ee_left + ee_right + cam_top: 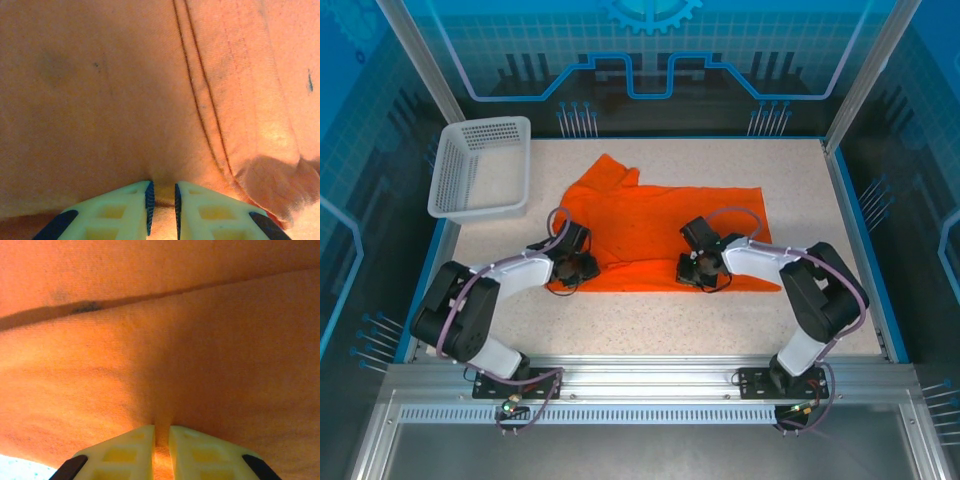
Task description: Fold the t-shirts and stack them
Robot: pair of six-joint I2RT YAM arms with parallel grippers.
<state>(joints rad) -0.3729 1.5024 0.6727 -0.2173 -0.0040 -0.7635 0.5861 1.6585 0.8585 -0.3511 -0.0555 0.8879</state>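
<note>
A bright orange t-shirt (650, 225) lies spread on the table's middle, a sleeve pointing to the far left. My left gripper (578, 268) sits at the shirt's near left edge, slightly open on the orange fabric (163, 200). A double-stitched hem (205, 100) runs away from it in the left wrist view. My right gripper (698, 270) rests on the shirt's near edge right of centre, slightly open on the cloth (162, 440). A dark crease (125, 301) crosses the fabric beyond it.
A white perforated basket (483, 166) stands at the table's far left corner. Bare speckled tabletop (650, 320) lies between the shirt and the arm bases. Blue-lit cage walls and posts surround the table.
</note>
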